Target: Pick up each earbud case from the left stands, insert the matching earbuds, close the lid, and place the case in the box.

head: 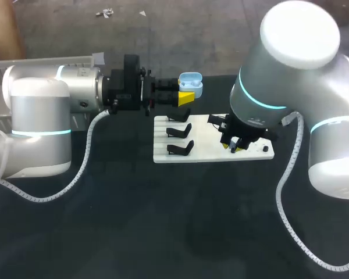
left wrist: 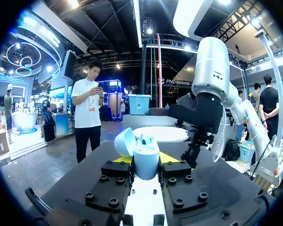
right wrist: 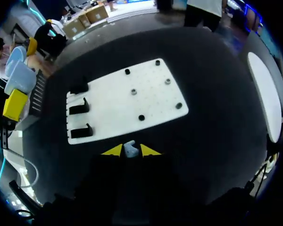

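My left gripper (head: 186, 97) is held above the table behind the white board (head: 209, 152), shut on a light blue earbud case (head: 191, 86). The case (left wrist: 146, 161) sits between the yellow tips with its lid (left wrist: 124, 141) open, and a pale blue earbud (left wrist: 146, 139) shows in its top. Low over the board's right part, my right gripper (head: 235, 146) is shut on a small light blue earbud (right wrist: 130, 149). In the right wrist view the held case (right wrist: 20, 77) shows off past the board's stand side.
On the white board (right wrist: 132, 101), three empty black stands (right wrist: 80, 108) line one side and several small pegs (right wrist: 141, 117) dot the other. A white crate (head: 43, 60) lies behind my left arm. Dark tabletop (head: 163, 221) surrounds the board.
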### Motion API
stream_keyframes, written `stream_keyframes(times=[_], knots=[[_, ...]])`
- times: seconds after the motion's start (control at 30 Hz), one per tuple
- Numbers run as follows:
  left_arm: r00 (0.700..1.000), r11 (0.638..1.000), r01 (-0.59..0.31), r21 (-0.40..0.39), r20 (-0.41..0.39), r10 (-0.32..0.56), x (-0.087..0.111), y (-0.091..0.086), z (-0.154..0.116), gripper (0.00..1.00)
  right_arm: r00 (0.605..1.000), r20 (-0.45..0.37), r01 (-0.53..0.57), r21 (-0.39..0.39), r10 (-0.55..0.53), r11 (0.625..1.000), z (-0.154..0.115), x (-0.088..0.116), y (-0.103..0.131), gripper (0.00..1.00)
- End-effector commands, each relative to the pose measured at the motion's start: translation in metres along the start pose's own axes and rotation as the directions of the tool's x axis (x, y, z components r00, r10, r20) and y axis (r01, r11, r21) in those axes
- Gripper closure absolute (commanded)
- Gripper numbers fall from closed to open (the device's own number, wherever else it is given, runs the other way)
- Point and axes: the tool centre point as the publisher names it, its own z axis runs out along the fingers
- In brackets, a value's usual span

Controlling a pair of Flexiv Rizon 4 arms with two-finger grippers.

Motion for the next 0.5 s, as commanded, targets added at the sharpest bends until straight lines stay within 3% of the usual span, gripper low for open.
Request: stream_keyframes(times=[0.03,0.5], knots=[[1.0,1.0,-0.005,-0.005,0.005,0.005,0.001,-0.001,0.0,1.0,0.997,-0.044,0.063,0.013,-0.063,0.998,-0.029,0.0,0.005,1.0],[1.0,1.0,-0.005,-0.005,0.005,0.005,0.001,-0.001,0.0,1.0,0.964,-0.055,0.257,-0.046,-0.259,0.965,-0.085,-0.009,0.03,1.0]])
